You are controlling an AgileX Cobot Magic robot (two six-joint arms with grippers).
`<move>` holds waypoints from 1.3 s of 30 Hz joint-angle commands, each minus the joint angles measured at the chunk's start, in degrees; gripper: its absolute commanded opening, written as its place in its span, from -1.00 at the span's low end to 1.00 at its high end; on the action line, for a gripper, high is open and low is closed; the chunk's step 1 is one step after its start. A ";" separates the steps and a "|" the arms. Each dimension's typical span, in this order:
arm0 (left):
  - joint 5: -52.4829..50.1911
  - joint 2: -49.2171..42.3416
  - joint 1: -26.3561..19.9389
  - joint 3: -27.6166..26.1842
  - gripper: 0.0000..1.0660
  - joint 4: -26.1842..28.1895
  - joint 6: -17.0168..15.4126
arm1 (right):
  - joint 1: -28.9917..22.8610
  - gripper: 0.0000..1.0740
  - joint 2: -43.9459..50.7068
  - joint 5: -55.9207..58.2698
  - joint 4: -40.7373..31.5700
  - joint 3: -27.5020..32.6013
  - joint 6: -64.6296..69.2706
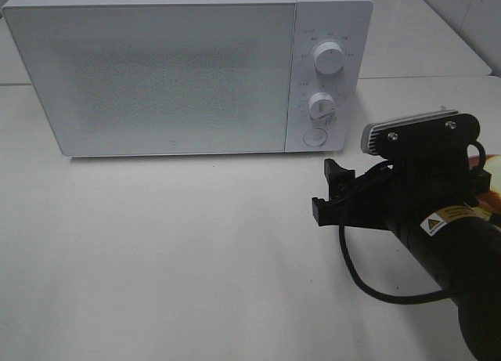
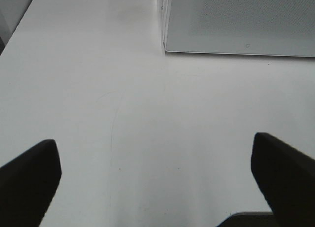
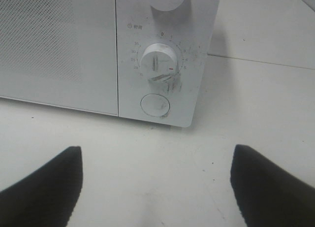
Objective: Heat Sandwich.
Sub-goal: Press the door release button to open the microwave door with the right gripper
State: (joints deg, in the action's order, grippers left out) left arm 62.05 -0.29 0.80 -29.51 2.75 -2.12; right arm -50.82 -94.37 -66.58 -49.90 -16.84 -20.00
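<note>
Smooth matt white on the table point(image 1: 196, 243), faintly scratched. Satin white plastic on the microwave point(image 1: 188, 71), finely speckled across its door point(image 1: 149, 79), scuffed around the lower dial point(image 3: 158, 62). Slightly glossy black on the cable point(image 1: 376, 292).

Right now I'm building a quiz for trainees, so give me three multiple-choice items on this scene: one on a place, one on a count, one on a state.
1. Relative to the microwave, the right gripper is:
A. on top
B. in front of the control panel
C. behind

2. How many knobs sit above the round button?
A. one
B. two
C. four

3. The door is:
A. wide open
B. removed
C. closed

Answers:
1. B, its wrist view looks straight at the panel.
2. B, two dials are stacked there.
3. C, it sits flush with the panel.
</note>
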 commanded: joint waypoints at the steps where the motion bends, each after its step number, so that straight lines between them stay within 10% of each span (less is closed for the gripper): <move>1: -0.63 -1.26 -0.23 0.00 0.83 0.52 -0.11 | -0.29 0.36 -0.06 -1.32 -0.29 -0.23 2.81; 30: -0.63 -1.26 -0.23 0.00 0.83 0.52 -0.11 | -0.17 -0.99 -0.06 0.40 -0.52 -0.23 87.38; 39: -0.63 -1.26 -0.23 0.00 0.83 0.52 -0.11 | 0.00 -1.00 -0.34 2.29 -0.29 -0.23 94.48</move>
State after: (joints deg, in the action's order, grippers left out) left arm 62.05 -0.29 0.80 -29.51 2.75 -2.12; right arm -50.82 -94.54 -64.80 -50.42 -16.84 73.91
